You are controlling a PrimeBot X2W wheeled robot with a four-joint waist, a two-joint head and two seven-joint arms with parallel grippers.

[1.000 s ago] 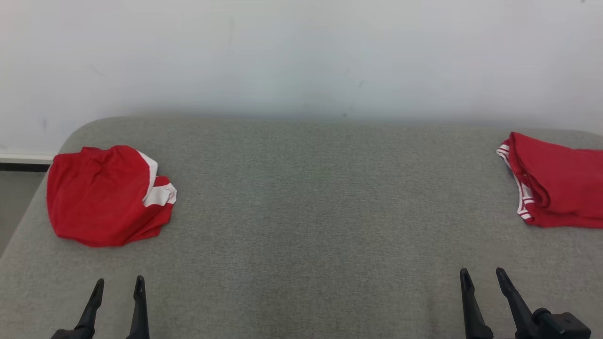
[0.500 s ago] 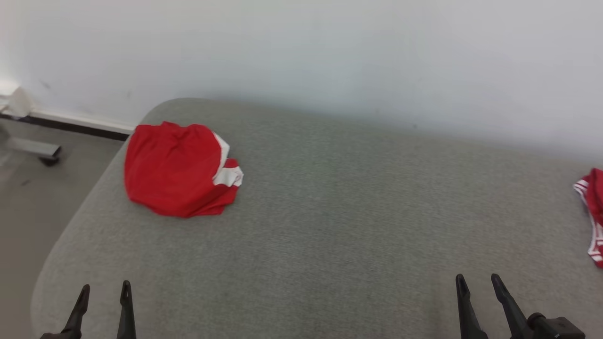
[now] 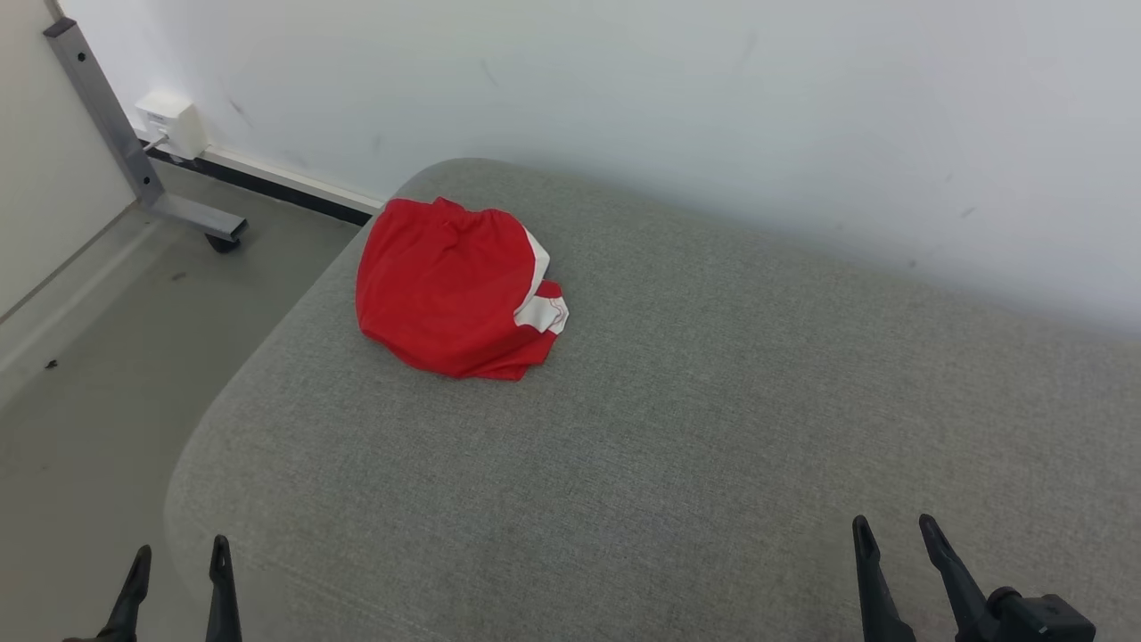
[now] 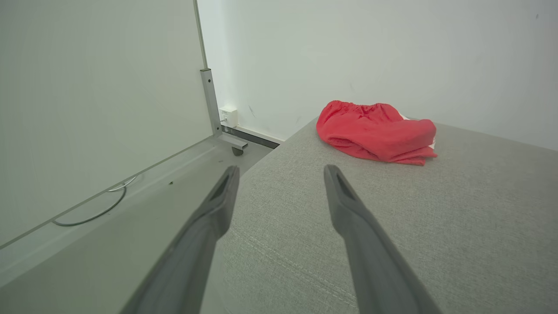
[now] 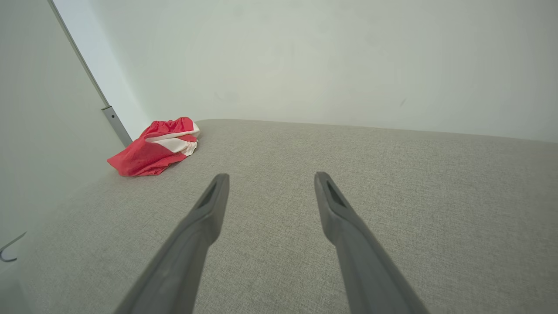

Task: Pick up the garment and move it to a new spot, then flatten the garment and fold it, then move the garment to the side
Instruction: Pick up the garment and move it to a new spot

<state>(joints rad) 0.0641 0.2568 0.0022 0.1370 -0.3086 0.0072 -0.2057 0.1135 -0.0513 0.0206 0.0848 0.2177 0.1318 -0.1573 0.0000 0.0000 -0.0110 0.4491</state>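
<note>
A wide stretch of bare table is left open between the left end effector, the right end effector and the garment, which is heaped near the far left corner. Passage beyond is closed off by the wall; a metal post is seen on the floor past the table's left edge.

Head looks down; both wrists look low across; all share the garment
</note>
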